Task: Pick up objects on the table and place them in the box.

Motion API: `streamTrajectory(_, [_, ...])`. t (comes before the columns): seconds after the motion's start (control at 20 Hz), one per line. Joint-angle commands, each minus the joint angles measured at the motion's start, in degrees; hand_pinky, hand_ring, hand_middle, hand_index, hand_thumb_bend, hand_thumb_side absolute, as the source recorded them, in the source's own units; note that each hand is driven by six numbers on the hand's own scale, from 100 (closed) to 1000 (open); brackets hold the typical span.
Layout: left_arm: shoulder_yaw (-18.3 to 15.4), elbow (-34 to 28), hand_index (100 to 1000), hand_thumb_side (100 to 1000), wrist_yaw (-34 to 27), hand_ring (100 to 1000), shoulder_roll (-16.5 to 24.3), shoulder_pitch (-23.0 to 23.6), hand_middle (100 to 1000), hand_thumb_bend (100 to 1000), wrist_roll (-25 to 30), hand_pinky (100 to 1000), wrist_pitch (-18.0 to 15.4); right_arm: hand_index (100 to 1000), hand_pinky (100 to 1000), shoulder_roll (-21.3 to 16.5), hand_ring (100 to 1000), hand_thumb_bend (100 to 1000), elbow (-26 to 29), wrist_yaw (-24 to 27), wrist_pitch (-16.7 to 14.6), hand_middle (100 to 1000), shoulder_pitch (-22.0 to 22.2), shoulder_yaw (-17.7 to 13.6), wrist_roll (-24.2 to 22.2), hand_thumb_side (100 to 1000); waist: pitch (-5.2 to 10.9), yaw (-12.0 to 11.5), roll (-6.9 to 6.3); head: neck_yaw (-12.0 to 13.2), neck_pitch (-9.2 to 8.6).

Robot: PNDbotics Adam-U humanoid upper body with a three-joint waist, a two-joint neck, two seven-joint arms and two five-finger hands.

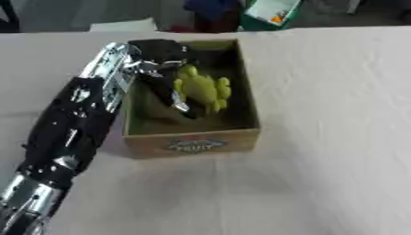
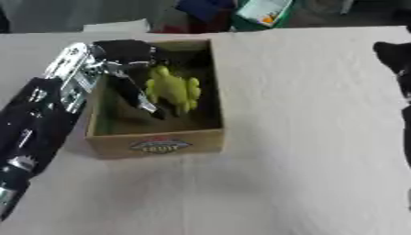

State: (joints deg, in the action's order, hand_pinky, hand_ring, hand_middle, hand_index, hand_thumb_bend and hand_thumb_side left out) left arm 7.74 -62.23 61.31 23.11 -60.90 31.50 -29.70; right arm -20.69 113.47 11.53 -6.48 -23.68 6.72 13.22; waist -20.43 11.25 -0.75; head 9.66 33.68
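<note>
Left arm: black and silver, nearest the camera, rising from the lower left corner up to the box.
Table [image 1: 321,137]: covered in a pale cloth, carrying the box at upper centre.
Box [image 1: 192,143]: open cardboard, a printed label on its near wall.
Left hand [image 1: 164,59]: reaching down inside the box, its fingers [image 1: 173,94] extended along the left side of the toy; whether they touch it cannot be told.
Right hand [image 2: 395,57]: dark shape at the right edge in the right eye view; finger state cannot be told.
Toy [image 1: 202,88]: yellow-green, lumpy, lying inside the box toward its far half.
</note>
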Motion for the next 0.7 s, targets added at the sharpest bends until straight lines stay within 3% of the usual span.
streamTrajectory(0.05, [-0.9,-2.8,969,793,-1.5,830,1.9,-0.6,825,693,-1.8,644,0.3,844,905,-0.5,788,100,1.1,0.4,-0.1,580,-0.4,-0.6,0.3,551,1.74,-0.2,0.18,-0.3,0.02])
streamTrajectory(0.3, [-2.1,-9.7,949,850,-5.1,813,3.6,0.5,795,583,-9.2,634,3.9,844,904,-0.7,787,100,1.1,0.2,-0.3,581,0.1,-1.0,0.8,551,2.03,-0.9,0.19,-1.2,0.48])
streamTrajectory(0.35, [-2.2,-10.8,929,870,-5.7,793,4.0,0.6,763,422,-10.1,617,4.6,844,904,-0.7,787,100,1.1,0.2,-0.3,581,0.2,-1.1,0.8,553,2.11,-1.2,0.21,-1.5,0.67])
streamTrajectory(0.5, [-4.7,-20.5,925,792,-10.3,763,7.4,3.7,728,333,-18.7,596,10.1,843,903,-1.2,787,100,1.1,-0.3,-0.5,582,1.1,-1.8,1.6,555,2.56,-2.8,0.32,-3.5,1.88])
streamTrajectory(0.55, [-5.2,-23.4,928,712,-12.4,747,8.2,5.0,715,308,-21.0,604,12.3,843,903,-1.3,787,100,1.1,-0.4,-0.6,582,1.2,-1.9,1.8,558,2.65,-3.2,0.35,-3.9,2.10])
streamTrajectory(0.7, [-9.0,-32.5,901,690,-27.0,708,9.1,9.8,665,232,-25.7,582,19.4,843,902,-1.4,787,100,1.1,-0.7,-0.8,583,1.6,-2.5,2.6,557,3.01,-4.6,0.73,-5.6,2.68])
